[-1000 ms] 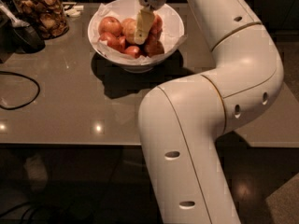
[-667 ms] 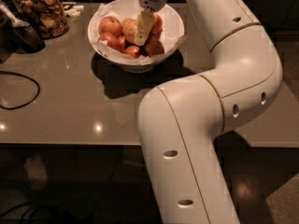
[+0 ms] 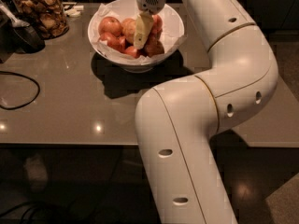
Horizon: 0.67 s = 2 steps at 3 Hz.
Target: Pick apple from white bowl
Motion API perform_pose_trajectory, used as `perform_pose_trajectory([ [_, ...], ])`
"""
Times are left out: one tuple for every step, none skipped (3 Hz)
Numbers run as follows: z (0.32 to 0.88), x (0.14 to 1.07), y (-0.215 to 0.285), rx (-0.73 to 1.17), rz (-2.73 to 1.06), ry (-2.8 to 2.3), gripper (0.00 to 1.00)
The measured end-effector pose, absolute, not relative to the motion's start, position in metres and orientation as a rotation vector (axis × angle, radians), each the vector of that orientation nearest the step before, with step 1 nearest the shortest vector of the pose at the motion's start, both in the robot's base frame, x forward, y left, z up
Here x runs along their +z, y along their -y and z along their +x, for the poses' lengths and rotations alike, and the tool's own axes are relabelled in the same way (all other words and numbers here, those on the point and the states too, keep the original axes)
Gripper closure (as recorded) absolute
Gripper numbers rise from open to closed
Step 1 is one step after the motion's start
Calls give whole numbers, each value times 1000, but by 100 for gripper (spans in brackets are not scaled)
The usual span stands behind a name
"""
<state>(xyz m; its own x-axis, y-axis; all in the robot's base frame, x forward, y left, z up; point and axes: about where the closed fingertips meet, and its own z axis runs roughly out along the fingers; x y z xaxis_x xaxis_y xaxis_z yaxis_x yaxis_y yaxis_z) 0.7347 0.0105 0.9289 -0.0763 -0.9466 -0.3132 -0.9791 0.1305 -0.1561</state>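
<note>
Camera view: pincer [image 3: 140, 41] beside apple [image 3: 128, 30], 1 white bowl [image 3: 175, 23].

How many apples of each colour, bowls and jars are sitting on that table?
Golden apple: 1
Redder apples: 5 showing
White bowl: 1
Glass jar: 1
Total: 8
The gripper reaches down into the bowl, beside the golden apple.

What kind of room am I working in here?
Likely a kitchen or break-room counter: a white bowl of fruit, a glass jar of snacks, a glossy countertop. The tool hangs in the bowl by the yellowish apple.
</note>
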Motion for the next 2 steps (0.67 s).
perform_pose_trajectory([
  [735,929,-11,134,-1867,-2079,41],
  [735,929,-11,134,-1867,-2079,64],
])
